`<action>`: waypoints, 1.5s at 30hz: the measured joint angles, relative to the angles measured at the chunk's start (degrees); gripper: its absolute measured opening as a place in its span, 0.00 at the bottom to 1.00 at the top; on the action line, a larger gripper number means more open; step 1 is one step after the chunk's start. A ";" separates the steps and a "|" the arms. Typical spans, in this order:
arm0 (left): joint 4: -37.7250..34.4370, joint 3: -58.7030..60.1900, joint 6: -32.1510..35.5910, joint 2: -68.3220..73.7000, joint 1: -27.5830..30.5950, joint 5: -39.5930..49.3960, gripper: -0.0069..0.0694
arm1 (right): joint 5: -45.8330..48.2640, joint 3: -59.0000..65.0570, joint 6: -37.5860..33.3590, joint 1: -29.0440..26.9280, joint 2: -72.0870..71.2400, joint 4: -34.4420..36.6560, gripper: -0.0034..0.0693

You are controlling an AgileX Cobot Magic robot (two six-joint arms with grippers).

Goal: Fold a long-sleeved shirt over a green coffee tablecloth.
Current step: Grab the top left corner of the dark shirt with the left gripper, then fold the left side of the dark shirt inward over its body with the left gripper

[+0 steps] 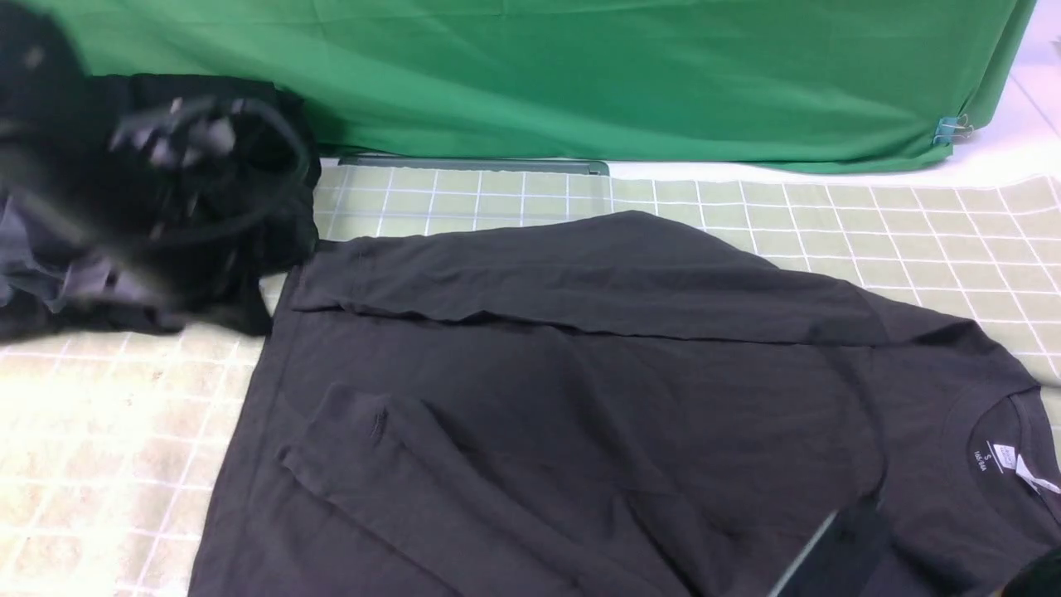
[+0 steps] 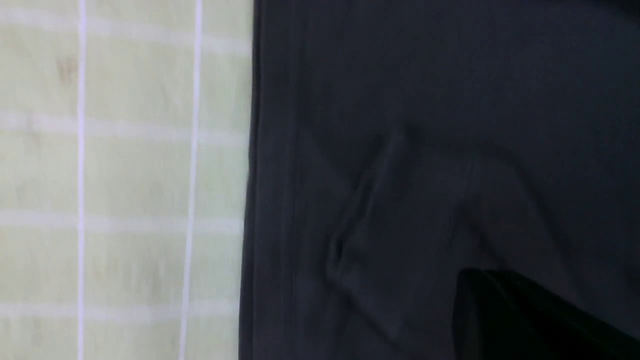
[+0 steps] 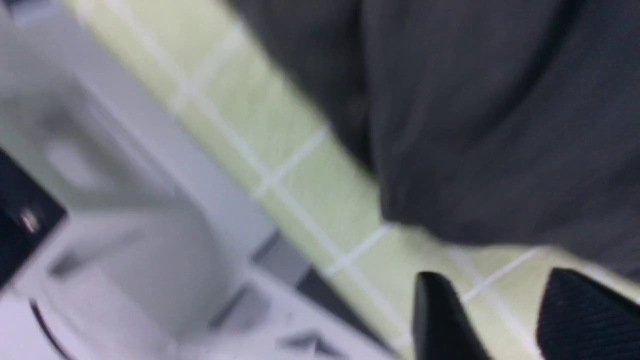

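The charcoal long-sleeved shirt (image 1: 580,390) lies flat, print side down, on the pale green gridded tablecloth (image 1: 912,232). Its collar and white neck label (image 1: 1007,456) are at the right, and both sleeves are folded across the body. My left arm (image 1: 174,141) is a blur at the upper left. In the left wrist view the shirt's hem and a sleeve cuff (image 2: 360,240) show, with only one dark finger (image 2: 525,320) in view. My right gripper (image 3: 497,280) stands open over bare tablecloth (image 3: 300,190) just off the shirt's edge (image 3: 475,150). Part of it shows at the bottom right.
A blacker bundle of black and grey garments (image 1: 50,282) lies at the far left, behind my left arm. Plain bright green fabric (image 1: 580,75) hangs along the back, held by a clip (image 1: 953,128). The white table edge (image 3: 150,150) runs beside the tablecloth.
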 joint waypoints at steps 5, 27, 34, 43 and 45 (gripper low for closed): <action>4.81 -10.93 -1.43 12.07 0.00 1.25 0.16 | -2.38 -1.22 2.36 0.00 -6.40 -1.37 0.29; 8.73 -23.94 -3.71 30.94 0.00 -2.13 0.37 | -3.26 -1.22 7.10 0.00 -9.62 -6.68 0.38; 7.43 -24.05 -1.16 30.94 0.00 -1.34 0.12 | -3.26 -1.22 7.16 0.00 -9.62 -6.68 0.38; 4.19 -24.30 1.87 26.05 -0.85 4.90 0.09 | -3.32 -1.22 7.27 0.00 -9.62 -6.68 0.38; 4.36 -24.34 1.98 24.35 -1.30 5.69 0.09 | -3.32 -1.22 7.27 0.00 -9.62 -7.00 0.38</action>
